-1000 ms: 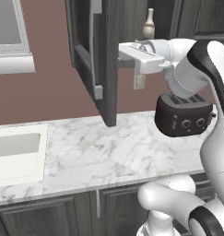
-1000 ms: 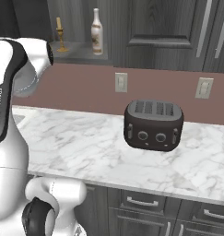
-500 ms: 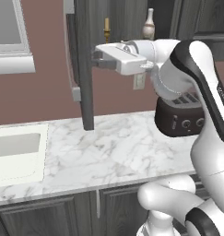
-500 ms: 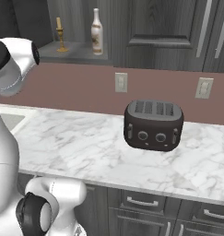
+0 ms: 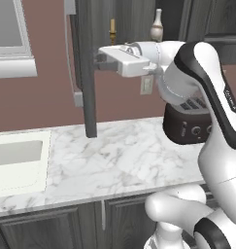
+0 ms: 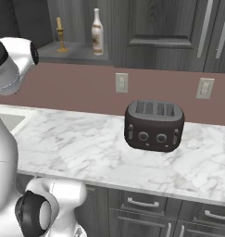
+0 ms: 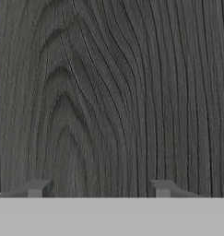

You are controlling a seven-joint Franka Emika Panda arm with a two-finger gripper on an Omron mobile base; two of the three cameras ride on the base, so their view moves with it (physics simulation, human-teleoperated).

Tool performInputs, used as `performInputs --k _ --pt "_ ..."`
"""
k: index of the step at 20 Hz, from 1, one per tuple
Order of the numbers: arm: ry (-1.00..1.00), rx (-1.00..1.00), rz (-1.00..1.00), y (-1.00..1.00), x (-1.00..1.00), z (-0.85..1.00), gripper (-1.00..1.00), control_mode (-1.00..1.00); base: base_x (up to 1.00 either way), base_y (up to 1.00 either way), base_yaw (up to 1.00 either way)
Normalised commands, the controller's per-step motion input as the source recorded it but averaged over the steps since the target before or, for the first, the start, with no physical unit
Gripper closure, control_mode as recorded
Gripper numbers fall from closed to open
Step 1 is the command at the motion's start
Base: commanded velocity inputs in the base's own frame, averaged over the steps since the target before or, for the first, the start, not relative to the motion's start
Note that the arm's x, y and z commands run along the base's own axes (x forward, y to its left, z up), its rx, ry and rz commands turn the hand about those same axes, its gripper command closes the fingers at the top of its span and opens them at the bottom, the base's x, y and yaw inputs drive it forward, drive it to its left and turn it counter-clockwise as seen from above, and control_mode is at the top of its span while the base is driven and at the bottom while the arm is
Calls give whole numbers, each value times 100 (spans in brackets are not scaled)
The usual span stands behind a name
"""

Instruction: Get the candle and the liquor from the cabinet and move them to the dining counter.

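Note:
The cabinet's dark grey door [image 5: 86, 97] stands swung out, edge-on to the left base view, its silver bar handle [image 5: 71, 48] on the far side. My gripper [image 5: 97, 62] reaches left against the door's inner face. In the hand view that wood grain [image 7: 113, 92] fills the picture, and my gripper [image 7: 99, 189] is open with nothing between its fingertips [image 7: 37, 186]. On the open shelf [image 6: 72, 51] stand the candle [image 6: 61, 34] [image 5: 111, 30] in its brass holder and, to its right, the liquor [image 6: 97, 32] [image 5: 157, 26]. The dining counter is out of view.
A dark toaster [image 6: 154, 125] [image 5: 187, 126] sits on the marble worktop [image 5: 114, 160] under the cabinet. A white sink [image 5: 17, 160] lies at the left. Wall outlets [image 6: 121, 82] are on the brown backsplash. Closed wall cabinets [image 6: 178, 28] continue to the right.
The door has swung further open to the left, with my gripper following it leftward. The candle has come into sight behind the door in the left base view.

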Motion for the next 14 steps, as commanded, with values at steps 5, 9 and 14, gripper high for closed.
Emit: performInputs --k 5,9,14 --pt "0 0 -6 -13 -10 0 -100 -100 0 0 0" --pt "8 0 -15 -47 -23 0 -100 -100 0 0 0" --pt "11 0 -22 -67 -35 0 -100 -100 0 0 0"
